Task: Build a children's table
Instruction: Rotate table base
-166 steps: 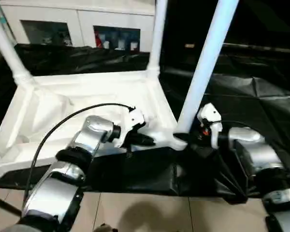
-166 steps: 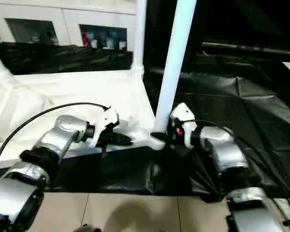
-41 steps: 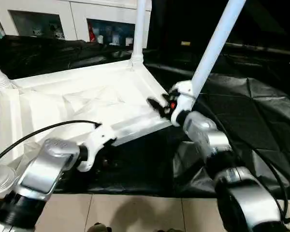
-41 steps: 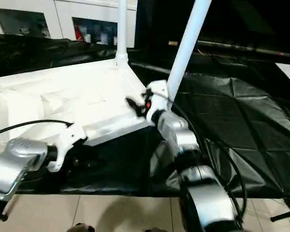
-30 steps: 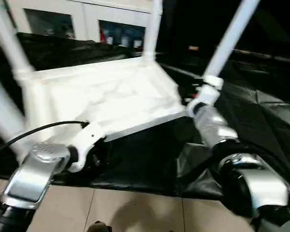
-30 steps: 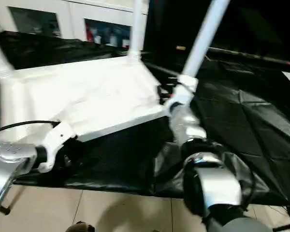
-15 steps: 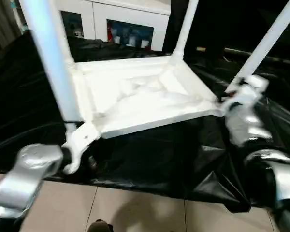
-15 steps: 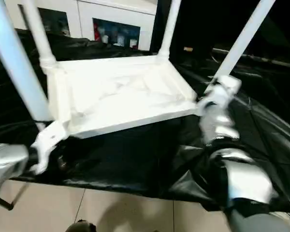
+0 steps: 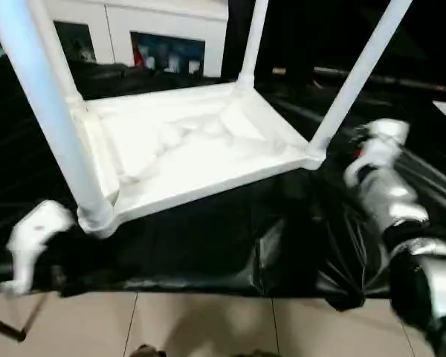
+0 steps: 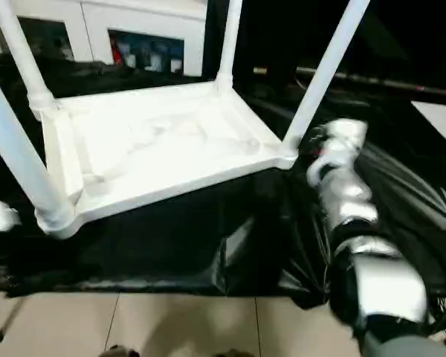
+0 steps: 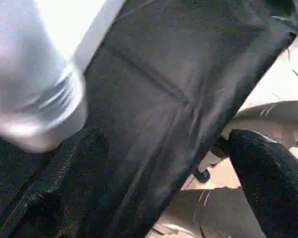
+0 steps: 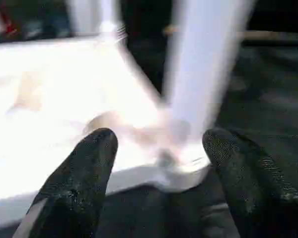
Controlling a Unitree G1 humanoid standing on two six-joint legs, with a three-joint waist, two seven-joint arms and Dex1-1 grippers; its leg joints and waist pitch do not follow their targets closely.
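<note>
The children's table lies upside down on black sheeting, its white tabletop [image 9: 201, 149] facing up with raised rim. Four white legs stand in its corner sockets: near left [image 9: 48, 111], far left [image 10: 18, 52], far right [image 9: 254, 37], near right [image 9: 357, 74]. My right gripper [image 12: 161, 136] is open just right of the near right corner socket [image 12: 184, 171]; that leg [image 12: 208, 74] rises ahead of the gap, ungripped. My left gripper [image 9: 31, 239] hangs left of and below the near left corner, holding nothing; one black finger [image 11: 268, 181] stands far to the side over the sheet.
Black sheeting [image 9: 297, 245] covers the low platform and drapes over its front edge. Beige floor tiles [image 9: 208, 327] lie in front. A white glass-fronted cabinet [image 9: 163, 30] stands behind the table.
The camera has shifted. My left gripper has drawn away leftward from the near left corner. My right gripper stands a little further right of the near right corner.
</note>
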